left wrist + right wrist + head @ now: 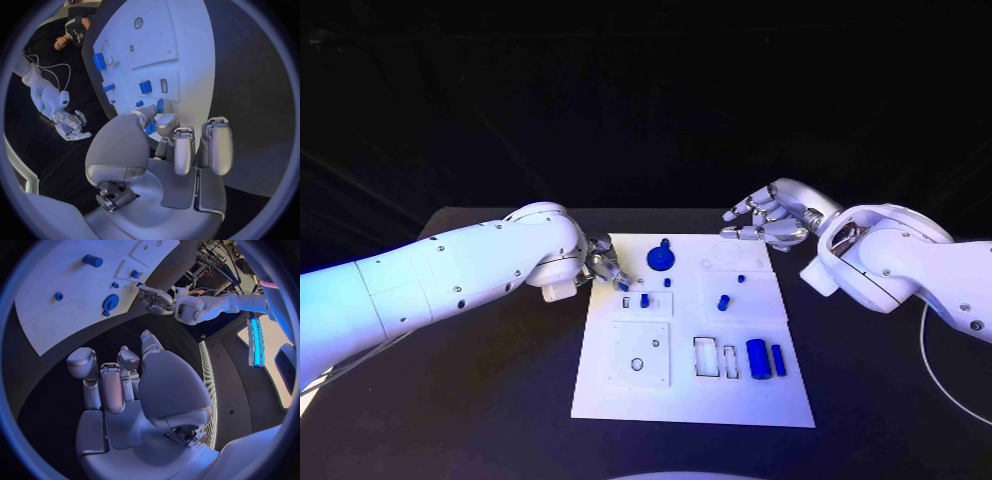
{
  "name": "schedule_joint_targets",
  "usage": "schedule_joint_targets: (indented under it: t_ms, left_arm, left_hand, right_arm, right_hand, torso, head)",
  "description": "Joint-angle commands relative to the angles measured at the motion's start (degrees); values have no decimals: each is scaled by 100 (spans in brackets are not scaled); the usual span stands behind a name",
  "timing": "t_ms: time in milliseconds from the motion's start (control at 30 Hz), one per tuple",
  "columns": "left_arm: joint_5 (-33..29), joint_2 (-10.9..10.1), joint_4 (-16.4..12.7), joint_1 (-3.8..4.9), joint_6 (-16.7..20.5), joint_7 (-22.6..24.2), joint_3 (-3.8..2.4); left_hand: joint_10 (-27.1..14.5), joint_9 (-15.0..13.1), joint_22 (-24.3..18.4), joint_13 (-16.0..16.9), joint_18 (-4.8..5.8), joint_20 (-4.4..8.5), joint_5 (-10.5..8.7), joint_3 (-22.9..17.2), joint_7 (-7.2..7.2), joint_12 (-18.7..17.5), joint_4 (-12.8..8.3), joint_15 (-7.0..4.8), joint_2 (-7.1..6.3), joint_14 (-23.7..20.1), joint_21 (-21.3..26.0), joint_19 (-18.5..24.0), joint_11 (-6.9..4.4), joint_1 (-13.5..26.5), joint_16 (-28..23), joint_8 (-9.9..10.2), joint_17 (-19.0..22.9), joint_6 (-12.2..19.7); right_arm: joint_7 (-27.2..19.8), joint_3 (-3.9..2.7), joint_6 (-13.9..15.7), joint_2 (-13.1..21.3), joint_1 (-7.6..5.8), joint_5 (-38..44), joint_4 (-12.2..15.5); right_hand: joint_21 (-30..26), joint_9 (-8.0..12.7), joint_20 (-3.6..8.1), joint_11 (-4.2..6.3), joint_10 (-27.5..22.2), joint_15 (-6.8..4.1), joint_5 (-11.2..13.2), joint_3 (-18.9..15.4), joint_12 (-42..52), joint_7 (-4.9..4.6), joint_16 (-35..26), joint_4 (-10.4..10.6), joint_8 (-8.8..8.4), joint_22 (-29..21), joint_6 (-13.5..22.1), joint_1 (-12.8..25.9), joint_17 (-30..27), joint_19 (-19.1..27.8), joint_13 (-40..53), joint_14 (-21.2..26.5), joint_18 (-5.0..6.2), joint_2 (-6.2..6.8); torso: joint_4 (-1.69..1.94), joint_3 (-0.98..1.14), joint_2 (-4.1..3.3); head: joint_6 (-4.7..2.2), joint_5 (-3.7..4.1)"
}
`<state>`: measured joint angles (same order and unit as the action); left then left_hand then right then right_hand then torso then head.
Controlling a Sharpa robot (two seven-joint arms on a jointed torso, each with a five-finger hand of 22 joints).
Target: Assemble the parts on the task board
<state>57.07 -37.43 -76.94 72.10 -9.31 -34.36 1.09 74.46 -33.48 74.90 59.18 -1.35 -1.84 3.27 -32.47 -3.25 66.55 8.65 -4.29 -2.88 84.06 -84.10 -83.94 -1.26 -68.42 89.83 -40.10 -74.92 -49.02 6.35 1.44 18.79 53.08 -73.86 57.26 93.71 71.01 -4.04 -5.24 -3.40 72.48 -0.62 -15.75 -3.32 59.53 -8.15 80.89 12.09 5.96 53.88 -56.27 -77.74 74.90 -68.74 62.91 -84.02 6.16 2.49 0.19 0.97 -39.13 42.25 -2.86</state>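
Blue plastic parts sit scattered over the white task board (625,385), which lies in the middle of the black table (473,400). They look small, rigid and light, probably smooth enough to slip from metal fingers, so each would want a firm pinch across its narrow sides rather than a loose grasp.

The large blue cylinder (757,358) lies on its side near the board's right edge, toward the near right corner, its long axis running from the near edge to the far edge. A slimmer blue bar (779,361) lies just beside it, parallel, closer to the right edge. Either is best taken across the middle of its length, from above.

A round blue gear-like piece (661,260) sits near the far edge with a small knob at its far side. It seems flat, so the knob or rim would be the place to grip. Small blue pegs (723,301) stand or lie around the board's middle; which of the two cannot be told.

The left hand (603,268) hovers at the board's far left corner, fingers curled toward a small blue piece (160,105) at the left edge; it is pinching that piece. The right hand (764,220) hangs beyond the board's far right corner, fingers loosely spread, holding nothing.
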Motion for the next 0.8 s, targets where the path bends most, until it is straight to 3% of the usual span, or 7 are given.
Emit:
schedule_joint_targets:
  t_ms: [33, 300, 800]
  left_arm:
    - [229, -35, -88, -42, 263, 205, 25]
    - [350, -83, -174, -117, 151, 222, 56]
    - [387, -128, -230, -138, -307, 143, 60]
  left_hand:
    - [45, -7, 979, 6, -31, 31, 19, -754, 43, 35, -732, -50, 10, 594, -35, -325, -13, 43, 17, -39, -1508, -22]
    - [44, -11, 976, -2, -32, 32, 20, -774, 45, 30, -742, -51, -5, 594, -31, -323, -15, 54, 17, -43, -1508, -24]
    - [59, -17, 992, 11, -28, 35, 26, -835, 50, 40, -785, -53, -48, 594, -44, -330, -21, 72, 17, -51, -1508, -33]
  right_arm:
    - [-31, 2, -74, -1, 3, 18, 17]
    - [-37, 4, -79, -6, 4, 18, 18]
    - [-43, 7, -87, -9, 8, 13, 7]
  right_hand:
    - [-24, -1, -12, 15, -7, -33, -31, -25, -2, -6, -22, 13, 22, 4, 30, -1, 8, 32, 8, -264, 113, -64]
    - [-24, -1, -12, 15, -7, -33, -31, -25, -2, -6, -22, 13, 22, 4, 30, -1, 8, 32, 8, -264, 113, -64]
    - [-24, -1, -12, 15, -7, -33, -31, -25, -2, -6, -22, 13, 22, 4, 30, -1, 8, 32, 8, -264, 113, -64]
  torso:
    - [11, -2, -4]
    - [-11, -3, -14]
    - [-13, 4, -11]
  head:
    - [-3, -14]
    - [6, -45]
    - [35, -30]
